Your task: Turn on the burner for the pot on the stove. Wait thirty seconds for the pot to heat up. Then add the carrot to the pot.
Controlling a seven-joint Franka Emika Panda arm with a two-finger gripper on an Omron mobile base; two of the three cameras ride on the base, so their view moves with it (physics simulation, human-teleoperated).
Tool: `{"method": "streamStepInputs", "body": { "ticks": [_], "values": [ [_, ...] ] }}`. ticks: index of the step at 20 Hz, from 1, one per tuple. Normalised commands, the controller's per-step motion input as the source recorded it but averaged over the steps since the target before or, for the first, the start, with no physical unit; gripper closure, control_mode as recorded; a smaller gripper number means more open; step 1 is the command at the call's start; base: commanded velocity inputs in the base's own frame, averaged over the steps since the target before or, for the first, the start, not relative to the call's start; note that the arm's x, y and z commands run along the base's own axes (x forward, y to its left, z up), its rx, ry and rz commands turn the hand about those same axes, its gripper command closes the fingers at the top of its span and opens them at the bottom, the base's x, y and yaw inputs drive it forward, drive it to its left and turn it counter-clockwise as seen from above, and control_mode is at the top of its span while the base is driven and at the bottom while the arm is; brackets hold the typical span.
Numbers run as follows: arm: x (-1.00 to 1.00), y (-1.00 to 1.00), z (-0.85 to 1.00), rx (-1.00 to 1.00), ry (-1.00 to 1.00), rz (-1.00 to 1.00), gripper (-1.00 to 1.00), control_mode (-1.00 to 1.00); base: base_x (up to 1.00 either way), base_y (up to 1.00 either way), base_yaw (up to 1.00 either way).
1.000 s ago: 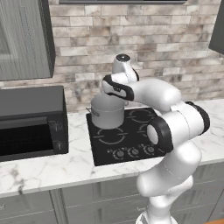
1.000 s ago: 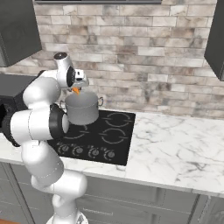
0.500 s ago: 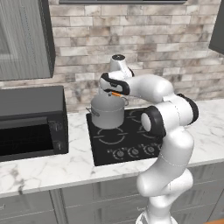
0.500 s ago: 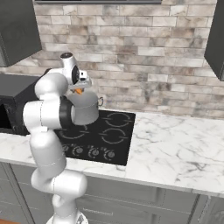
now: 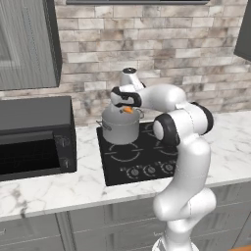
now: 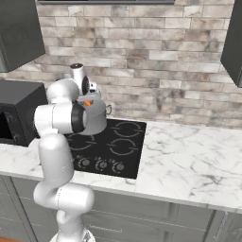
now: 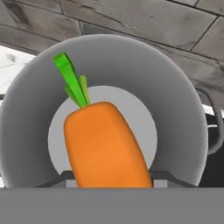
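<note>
The grey metal pot (image 5: 120, 130) stands on the back left ring of the black stove (image 5: 142, 158). My gripper (image 5: 127, 106) hangs just above the pot's mouth, shut on the orange carrot (image 5: 128, 110). From the right base, the carrot (image 6: 87, 102) shows beside the hand, over the pot (image 6: 98, 119) on the stove (image 6: 120, 142). Looking down the hand, the carrot (image 7: 105, 144) points its green top away from me, over the bare inside of the pot (image 7: 177, 92). My gripper (image 7: 111, 178) clasps the carrot away from its green top; the fingertips are mostly hidden.
A black microwave (image 5: 34, 137) sits left of the stove on the marble counter (image 5: 54, 184). The stove's knobs (image 5: 149, 170) run along its front edge. A brick wall (image 5: 147, 44) rises behind, with dark cabinets (image 5: 27, 44) above left. Marble counter (image 6: 194, 160) extends right of the stove.
The hand has come down a little with the carrot, closer to the pot's mouth. The arm's elbow has swung round. The pot has stayed put.
</note>
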Motion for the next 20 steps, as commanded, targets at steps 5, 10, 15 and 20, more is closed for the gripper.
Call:
{"method": "streamStepInputs", "body": {
  "ticks": [5,10,15,20],
  "values": [
    [0.17,0.08,-0.31,-0.01,0.03,0.00,1.00,-1.00,0.00,0.00,0.00],
    [0.18,0.07,-0.26,0.00,0.02,0.00,1.00,-1.00,0.00,0.00,0.00],
    [0.25,0.02,-0.22,0.00,0.05,0.00,1.00,-1.00,0.00,0.00,0.00],
    [0.30,0.06,-0.25,0.00,0.05,0.00,1.00,-1.00,0.00,0.00,0.00]
  ]
}}
